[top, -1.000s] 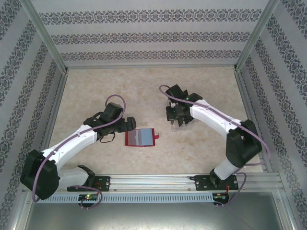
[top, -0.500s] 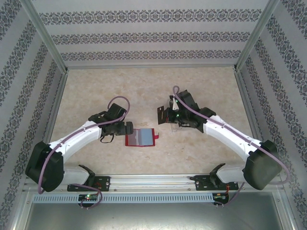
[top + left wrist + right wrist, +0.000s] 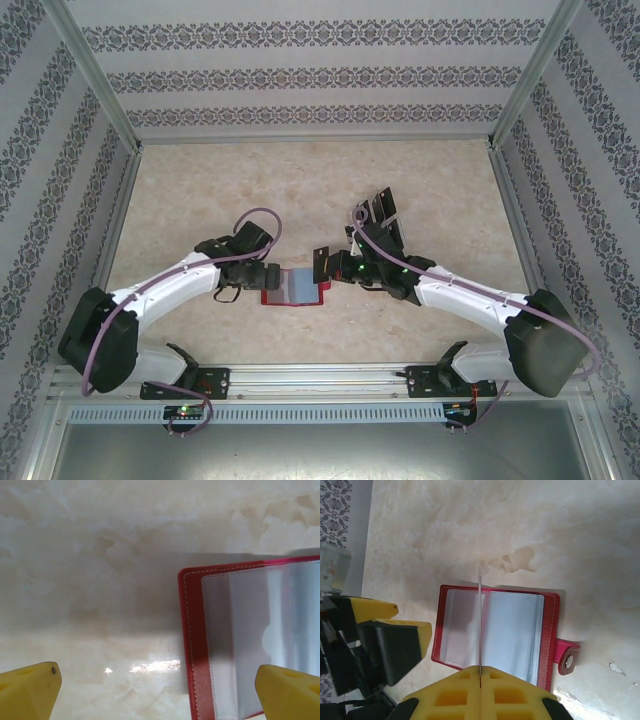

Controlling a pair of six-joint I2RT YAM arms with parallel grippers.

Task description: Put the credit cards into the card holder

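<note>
Pinching a credit card (image 3: 480, 625) edge-on over the open card holder (image 3: 515, 630) with the right gripper (image 3: 480, 672), left gripper (image 3: 160, 690) spread wide at the edge opposite its clasp tab (image 3: 568, 660).

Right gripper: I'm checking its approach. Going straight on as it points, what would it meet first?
Probably the card holder: the right gripper is shut on a credit card held edge-on, whose leading edge points at the open holder's clear sleeves, left of middle. Remaining depth is unclear.

Red card holder (image 3: 291, 286) open flat; black card (image 3: 321, 263) edge-on above.
</note>
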